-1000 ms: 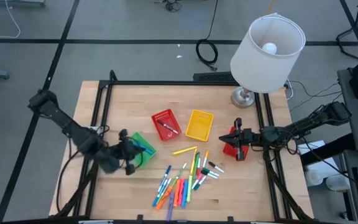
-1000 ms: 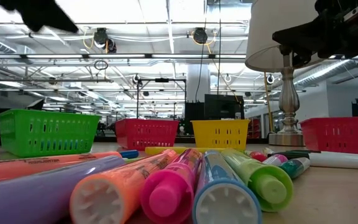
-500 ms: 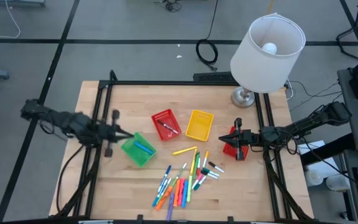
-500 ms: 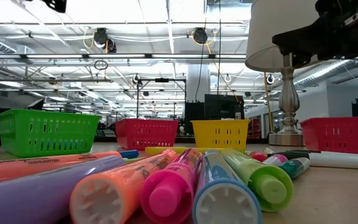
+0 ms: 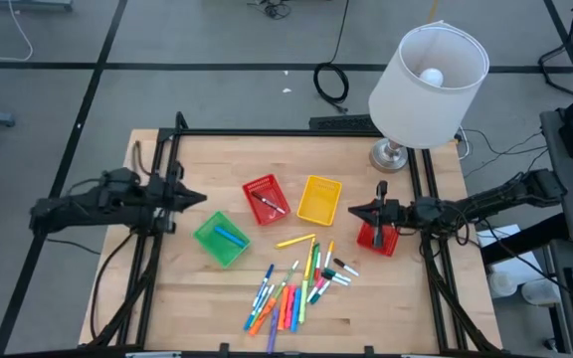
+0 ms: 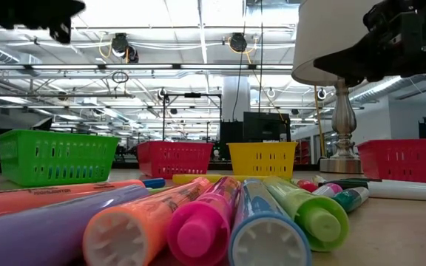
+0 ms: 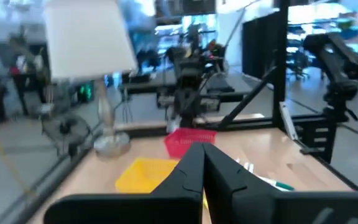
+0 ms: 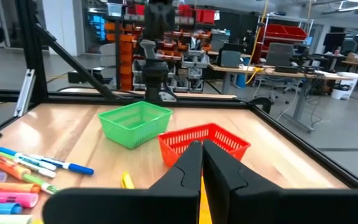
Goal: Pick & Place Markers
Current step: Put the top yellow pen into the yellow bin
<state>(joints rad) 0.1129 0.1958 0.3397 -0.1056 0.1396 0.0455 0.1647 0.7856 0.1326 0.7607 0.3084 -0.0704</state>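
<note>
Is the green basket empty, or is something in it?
Not empty. From above, the green basket holds one blue marker lying inside it; most other markers lie loose on the table.

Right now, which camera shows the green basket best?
The high view: the green basket shows whole, a blue marker inside. The low view shows only its side; the right wrist view sees it farther off; the left wrist view misses it.

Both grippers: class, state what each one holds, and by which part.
Nothing is held. The left gripper and right gripper are both shut with nothing between their fingers.
</note>
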